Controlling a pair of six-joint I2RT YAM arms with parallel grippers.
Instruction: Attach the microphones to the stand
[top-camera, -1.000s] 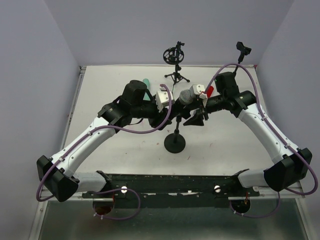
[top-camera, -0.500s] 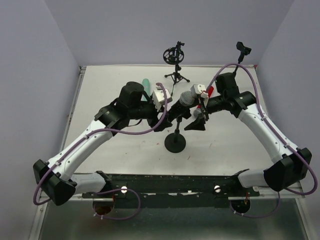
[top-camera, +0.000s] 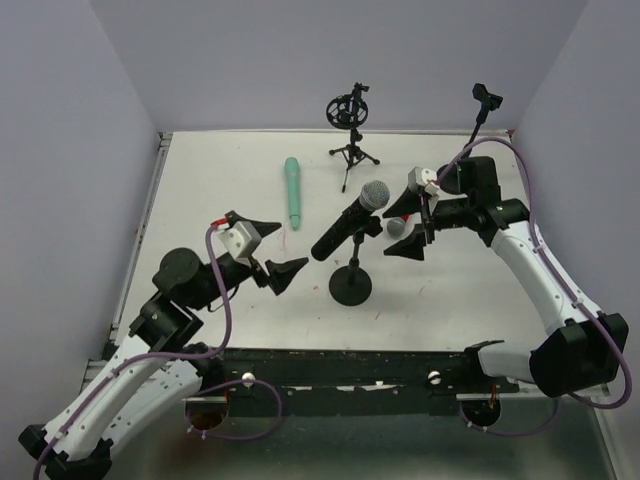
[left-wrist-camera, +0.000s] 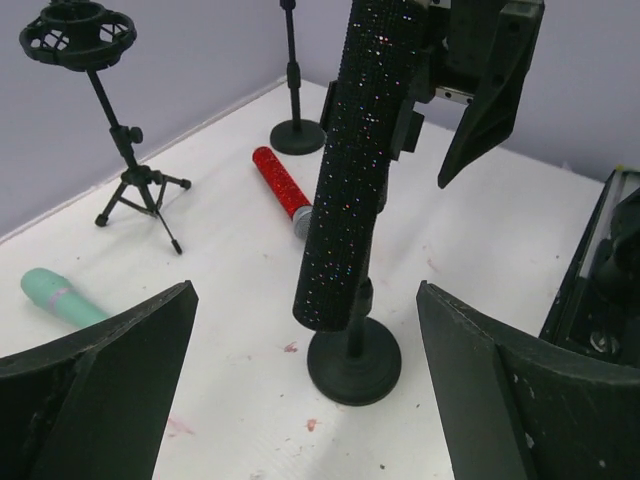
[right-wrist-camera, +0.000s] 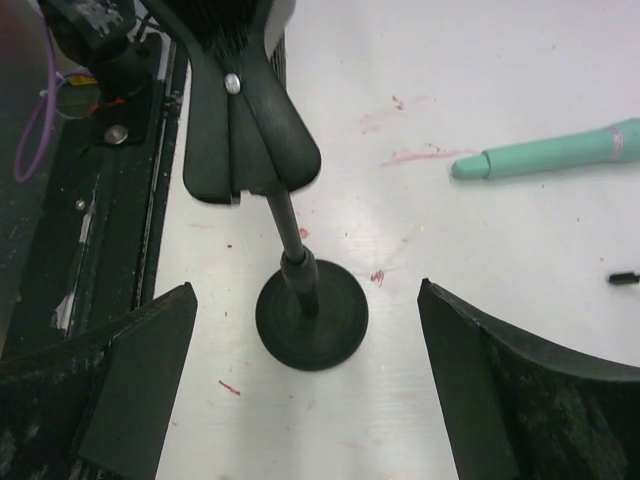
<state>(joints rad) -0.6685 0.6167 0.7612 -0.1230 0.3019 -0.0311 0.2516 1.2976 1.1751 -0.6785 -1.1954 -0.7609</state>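
The black mic (top-camera: 347, 222) has been released and is left clipped in the stand (top-camera: 350, 285), ahead of the withdrawn left gripper (top-camera: 271, 250) and beside the right gripper (top-camera: 405, 228). Both are spread wide and empty. The red mic (left-wrist-camera: 280, 187) and teal mic (top-camera: 292, 190) are yet to be mounted.

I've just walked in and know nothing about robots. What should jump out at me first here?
A glittery black microphone sits tilted atop a round-based stand in the middle of the table. The open left gripper and the open right gripper flank it. A teal microphone lies loose towards the back left, and a red microphone lies by the right gripper.
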